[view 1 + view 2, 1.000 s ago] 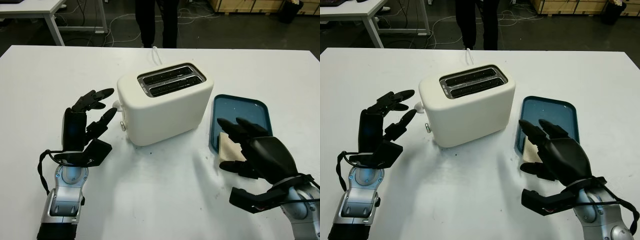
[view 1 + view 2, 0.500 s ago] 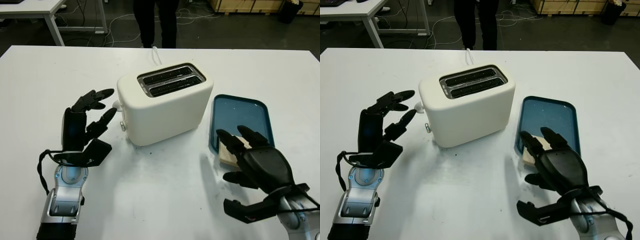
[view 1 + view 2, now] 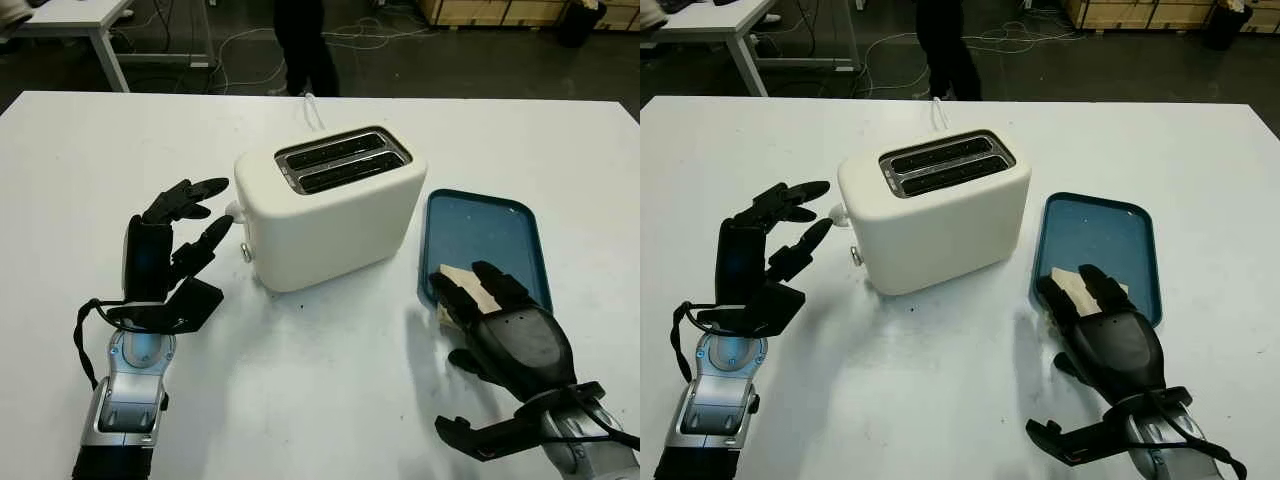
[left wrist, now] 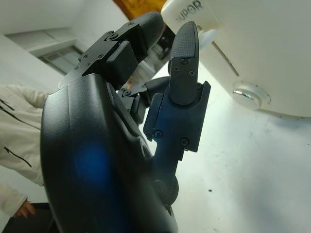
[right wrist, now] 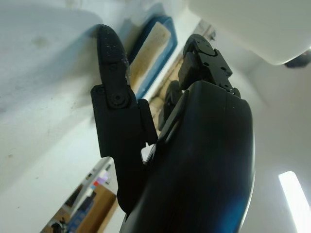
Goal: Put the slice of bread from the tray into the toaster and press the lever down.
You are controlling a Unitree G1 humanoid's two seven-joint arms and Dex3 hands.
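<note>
Bread point(image 3: 468, 284) in tray point(image 3: 487, 225) (R of toaster point(image 3: 330, 205)).

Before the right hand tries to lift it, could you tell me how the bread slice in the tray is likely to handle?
The bread slice looks thin and pale, so it is probably light and may bend or tear under hard fingertips. It rests tilted on the blue tray's near rim and sticks out over it, so the right hand may manage to get under it.

1. Your right hand point(image 3: 500, 325) covers the near part of the bread slice point(image 3: 462, 279); whether its fingers touch the bread cannot be told.
2. The toaster point(image 3: 330, 205) hides its own far side, and its lever point(image 3: 232, 210) shows as a small white nub, partly behind your left hand point(image 3: 170, 250).
3. The picture's top edge cuts off the person point(image 3: 300, 45) beyond the table point(image 3: 330, 400).
</note>
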